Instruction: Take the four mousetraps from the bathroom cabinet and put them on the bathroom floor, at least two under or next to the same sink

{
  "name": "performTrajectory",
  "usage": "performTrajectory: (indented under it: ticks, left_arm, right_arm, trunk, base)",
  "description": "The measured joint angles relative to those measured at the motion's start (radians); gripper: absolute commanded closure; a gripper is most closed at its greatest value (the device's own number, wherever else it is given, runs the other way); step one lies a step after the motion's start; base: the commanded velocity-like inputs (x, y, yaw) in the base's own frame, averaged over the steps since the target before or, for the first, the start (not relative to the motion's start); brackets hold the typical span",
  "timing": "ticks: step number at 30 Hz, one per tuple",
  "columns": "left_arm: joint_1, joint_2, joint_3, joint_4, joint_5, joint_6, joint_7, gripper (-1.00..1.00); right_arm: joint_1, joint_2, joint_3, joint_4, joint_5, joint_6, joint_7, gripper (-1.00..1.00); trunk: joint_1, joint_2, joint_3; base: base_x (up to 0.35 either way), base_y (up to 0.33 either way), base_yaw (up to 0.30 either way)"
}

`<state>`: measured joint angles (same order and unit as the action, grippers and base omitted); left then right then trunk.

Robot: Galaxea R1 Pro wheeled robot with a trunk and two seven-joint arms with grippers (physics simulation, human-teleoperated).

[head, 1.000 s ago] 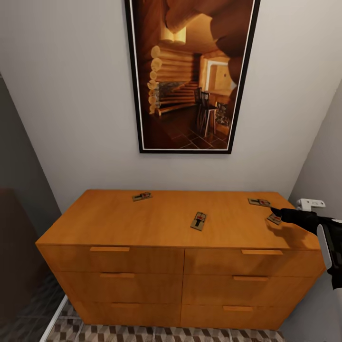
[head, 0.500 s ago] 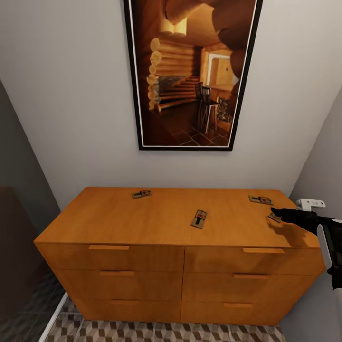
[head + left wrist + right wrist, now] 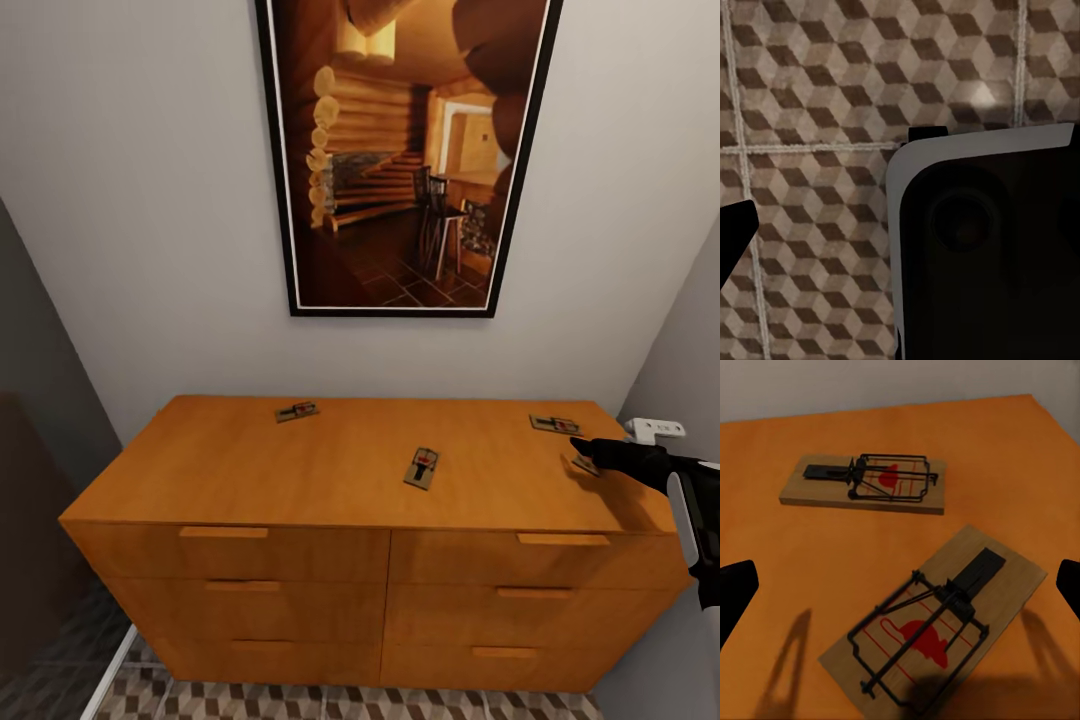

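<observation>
Four mousetraps lie on top of the orange-brown cabinet (image 3: pixel 300 480): one at the back left (image 3: pixel 298 411), one in the middle (image 3: pixel 423 467), one at the back right (image 3: pixel 554 424) and one at the right end (image 3: pixel 585 465). My right gripper (image 3: pixel 578 447) hovers open just above that last trap. In the right wrist view this trap (image 3: pixel 937 622) lies between the two dark fingertips (image 3: pixel 735 592), with the back-right trap (image 3: pixel 866 484) beyond it. One dark fingertip (image 3: pixel 733 232) of my left gripper hangs over the cube-patterned bathroom floor (image 3: pixel 817 90), holding nothing. The sink is out of view.
A large framed picture (image 3: pixel 400 160) hangs on the grey wall above the cabinet. A white part of my right gripper shows beside the cabinet's end. A dark wall closes in on the left. Patterned floor (image 3: pixel 300 700) shows below the drawers.
The head camera has shifted a little, so the cabinet sits slightly lower and larger in view. My right gripper stays over the right-end trap. The traps have not moved.
</observation>
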<state>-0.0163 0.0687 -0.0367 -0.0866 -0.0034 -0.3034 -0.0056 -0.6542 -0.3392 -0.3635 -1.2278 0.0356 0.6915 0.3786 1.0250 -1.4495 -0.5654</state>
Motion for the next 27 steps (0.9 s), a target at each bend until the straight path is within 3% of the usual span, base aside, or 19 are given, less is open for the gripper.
performTrajectory:
  ticks: [19, 27]
  left_arm:
    - [0.000, 0.000, 0.000, 0.000, -0.001, 0.000, 0.000, -1.00]
    - [0.000, 0.000, 0.000, 0.000, 0.000, 0.000, 0.000, -1.00]
  right_arm:
    - [0.000, -0.001, -0.003, 0.000, 0.004, 0.000, -0.001, -1.00]
    - [0.000, -0.002, -0.051, 0.001, 0.027, 0.001, -0.001, -1.00]
  trunk:
    - [0.000, 0.000, 0.000]
    - [0.000, 0.000, 0.000]
  base:
    - [0.003, 0.000, 0.000]
    - [0.000, 0.000, 0.000]
